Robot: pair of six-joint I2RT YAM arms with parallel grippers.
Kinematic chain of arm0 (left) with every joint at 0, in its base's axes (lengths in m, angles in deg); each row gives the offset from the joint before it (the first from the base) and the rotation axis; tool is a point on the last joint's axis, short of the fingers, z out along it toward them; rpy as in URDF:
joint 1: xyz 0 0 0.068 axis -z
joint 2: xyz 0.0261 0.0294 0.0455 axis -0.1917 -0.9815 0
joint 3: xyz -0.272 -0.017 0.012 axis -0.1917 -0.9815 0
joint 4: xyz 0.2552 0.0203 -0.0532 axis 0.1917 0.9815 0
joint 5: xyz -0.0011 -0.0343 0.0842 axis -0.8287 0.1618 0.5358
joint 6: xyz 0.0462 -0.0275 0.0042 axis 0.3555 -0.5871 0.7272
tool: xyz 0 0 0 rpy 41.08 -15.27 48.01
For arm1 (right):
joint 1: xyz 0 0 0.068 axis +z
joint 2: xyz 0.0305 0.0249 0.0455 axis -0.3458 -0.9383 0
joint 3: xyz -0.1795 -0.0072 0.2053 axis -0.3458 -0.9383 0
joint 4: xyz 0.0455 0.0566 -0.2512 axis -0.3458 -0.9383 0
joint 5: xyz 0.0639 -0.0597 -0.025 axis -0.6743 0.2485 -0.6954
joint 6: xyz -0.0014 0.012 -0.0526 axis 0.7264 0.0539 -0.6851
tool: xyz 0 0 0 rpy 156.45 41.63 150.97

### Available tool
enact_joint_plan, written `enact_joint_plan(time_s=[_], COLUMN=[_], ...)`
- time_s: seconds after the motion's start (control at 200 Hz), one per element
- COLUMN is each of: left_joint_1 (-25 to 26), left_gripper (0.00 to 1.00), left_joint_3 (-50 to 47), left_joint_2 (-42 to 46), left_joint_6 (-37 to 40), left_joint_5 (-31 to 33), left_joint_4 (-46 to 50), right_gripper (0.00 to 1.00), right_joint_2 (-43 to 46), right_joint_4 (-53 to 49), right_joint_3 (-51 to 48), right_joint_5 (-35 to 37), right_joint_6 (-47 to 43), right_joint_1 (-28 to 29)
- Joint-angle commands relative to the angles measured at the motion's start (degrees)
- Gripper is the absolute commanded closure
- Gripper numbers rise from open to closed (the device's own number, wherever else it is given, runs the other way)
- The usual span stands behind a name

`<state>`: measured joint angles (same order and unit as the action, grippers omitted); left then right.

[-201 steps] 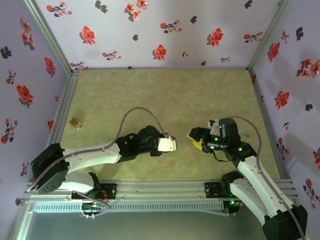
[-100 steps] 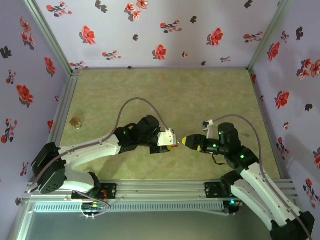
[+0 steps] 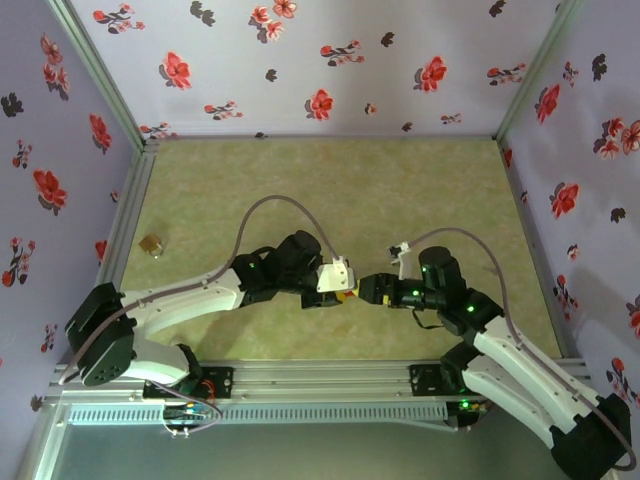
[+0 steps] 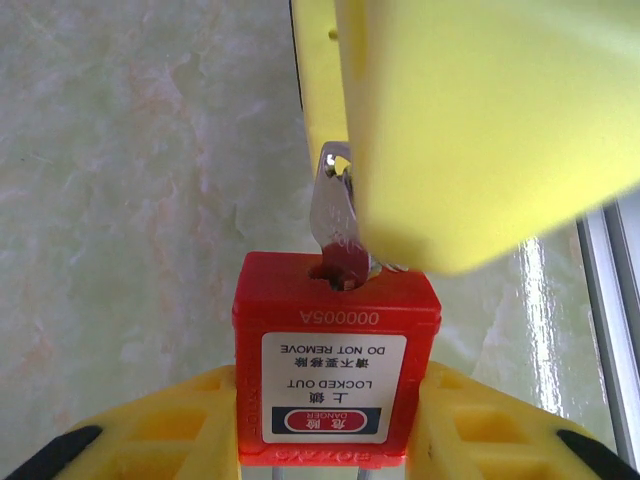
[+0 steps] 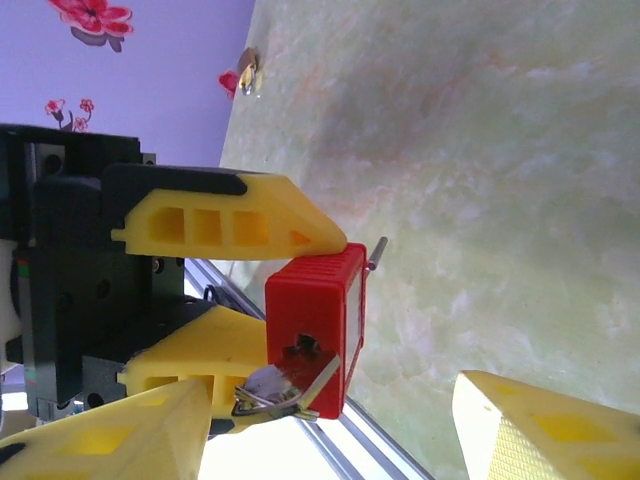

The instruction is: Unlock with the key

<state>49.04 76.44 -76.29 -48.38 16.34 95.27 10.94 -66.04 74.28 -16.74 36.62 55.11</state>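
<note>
we find the left gripper [image 3: 346, 290] and the right gripper [image 3: 362, 289] tip to tip over the table [image 3: 330, 180], toward the arms' own edge of it.

left gripper: clenched on a red padlock [image 4: 336, 345]. its two yellow fingers [image 4: 160, 435] press the padlock's two side faces, one finger on each side. the body is wedged between the tips and reaches out past them. a white label [image 4: 333, 370] faces the left wrist camera, printed "locked out / do not remove", upside down from there.

the key [image 4: 333, 212]: a thin silver piece standing on the padlock's end face, the face turned away from the left fingers. its lower end meets the slot in that face; how deep it sits we cannot tell. so the key lies just beyond the left fingertips, with the padlock body between them and it. a thin wire ring [image 5: 322, 380] lies with it across the same face.

right gripper: released, the two fingers spread wide, bare table showing between them. one right finger [image 4: 480, 130] lies over the key's upper part and looks to touch it. in the right wrist view the key sits just beside this finger, at the padlock's corner. the other right finger [image 5: 545, 430] is well apart from both key and padlock. nothing is pinched between the two.

a small brass object [image 3: 150, 244] lies on the table by the left wall, well apart from both sets of fingers.
</note>
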Motion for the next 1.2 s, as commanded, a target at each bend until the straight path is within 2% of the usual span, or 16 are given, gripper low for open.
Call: enact_joint_plan(time_s=[0.0, 0.43, 0.63, 0.875, 1.195], left_joint_1=[0.63, 2.30, 2.22, 2.06, 1.35], left_gripper=[1.00, 1.00, 1.00, 1.00, 1.00], left_joint_3=[1.56, 3.19, 4.99, 7.37, 9.06], left_joint_2=[-1.10, -2.84, -3.69, -5.65, -6.68], left_joint_6=[-0.99, -0.02, -0.12, 1.48, 2.72], left_joint_5=[-1.11, 0.57, -1.70, -3.42, -5.72], left_joint_4=[-2.23, -1.34, 2.80, 8.99, 13.99], right_gripper=[0.36, 0.41, 0.44, 0.41, 0.43], right_joint_2=[-0.75, -3.84, -2.78, 1.05, 1.10], right_joint_4=[1.27, 3.68, -5.49, -14.51, -15.25], right_joint_3=[0.60, 0.59, 2.93, 5.68, 6.31], right_joint_5=[2.30, 4.20, 5.91, 6.85, 7.37], right_joint_6=[-0.77, 1.12, -5.17, -13.14, -14.68], right_joint_1=[1.38, 2.96, 3.14, 3.10, 3.11])
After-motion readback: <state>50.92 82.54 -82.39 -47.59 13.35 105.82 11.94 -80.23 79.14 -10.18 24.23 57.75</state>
